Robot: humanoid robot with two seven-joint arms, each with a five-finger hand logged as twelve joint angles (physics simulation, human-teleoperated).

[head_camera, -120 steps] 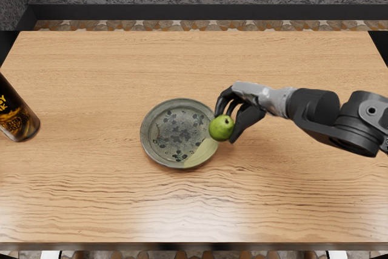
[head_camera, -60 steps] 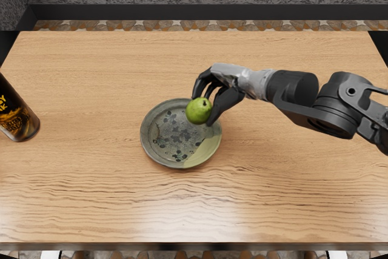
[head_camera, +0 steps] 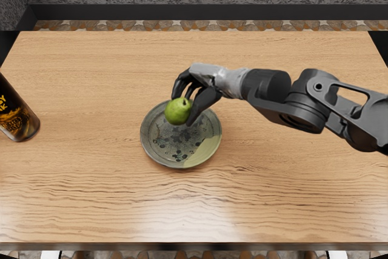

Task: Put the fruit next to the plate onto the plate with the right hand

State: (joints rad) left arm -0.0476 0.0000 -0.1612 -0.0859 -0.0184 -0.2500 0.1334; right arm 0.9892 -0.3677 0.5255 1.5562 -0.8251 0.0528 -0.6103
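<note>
The step in hand is the carry-and-place: the right hand (head_camera: pixel 193 92), its arm reaching in from the right edge, pinches the green pear (head_camera: pixel 178 111) between curled dark fingers (head_camera: pixel 200 102), with the thumb in view at the right side of the fruit. The pear shows over the far part of the plate (head_camera: pixel 209 144). It looks lifted off the plate rather than resting on it, though the slanted view does not settle its height. The next move, as I judge it, is a short descent towards the patterned middle of the plate. The fingers should then open gently so the round fruit settles and does not roll over the shallow rim onto the wooden table (head_camera: pixel 273 198). Counted: one pear, one plate, one arm in view, and one dark bottle with a yellow label (head_camera: pixel 15 116), cut off by the left edge and well apart from the plate. The left arm is not visible.
</note>
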